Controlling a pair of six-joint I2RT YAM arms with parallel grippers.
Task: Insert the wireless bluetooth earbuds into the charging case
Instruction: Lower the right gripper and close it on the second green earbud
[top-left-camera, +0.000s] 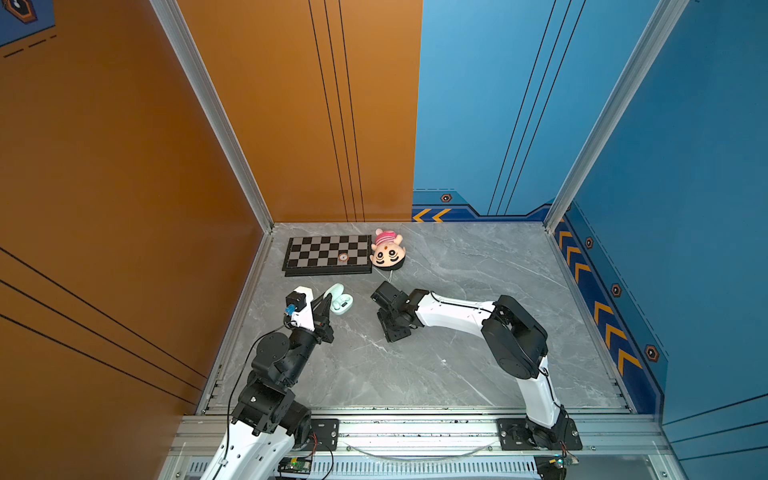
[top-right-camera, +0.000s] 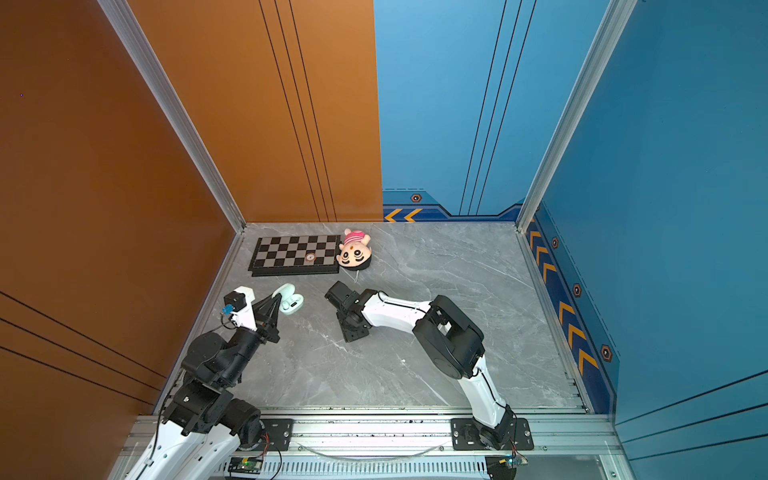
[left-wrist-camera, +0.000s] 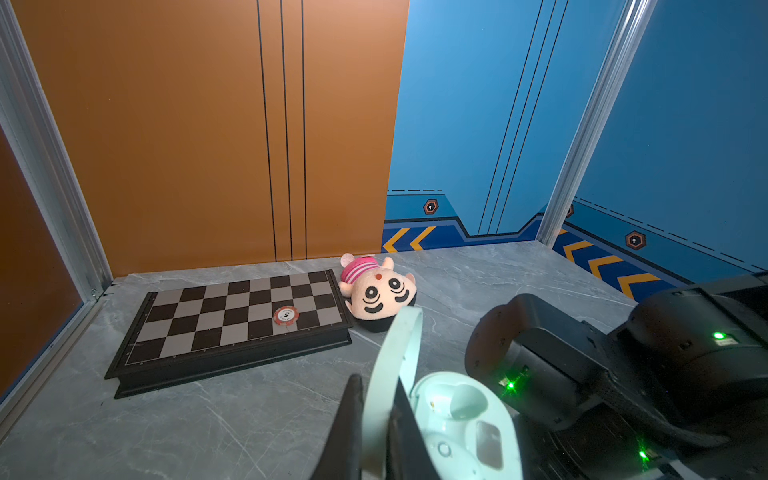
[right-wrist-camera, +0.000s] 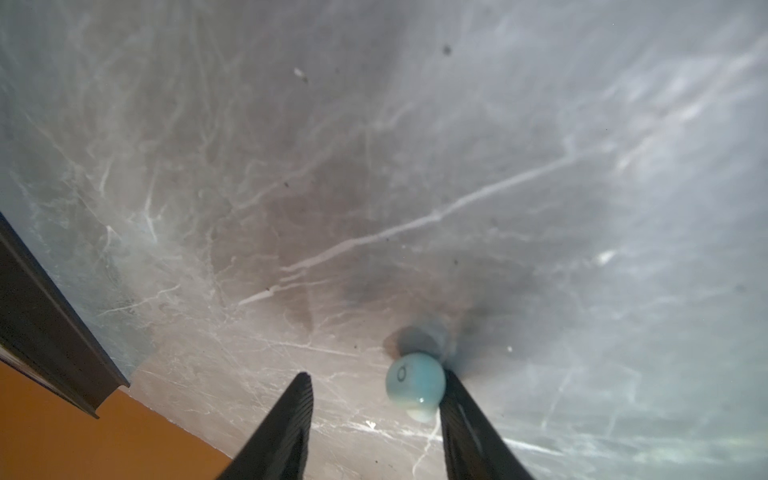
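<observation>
Between the two fingers of the right claw sits a light blue earbud. It leans on one finger, with a gap to the other, so this claw stands part way wide. The earbud is low over the grey bench; I cannot tell if it rests there. Off to the left, the mint charging case stands open. The left claw pinches its raised lid tight. Behind lie a chessboard with a red chip and a plush toy.
</observation>
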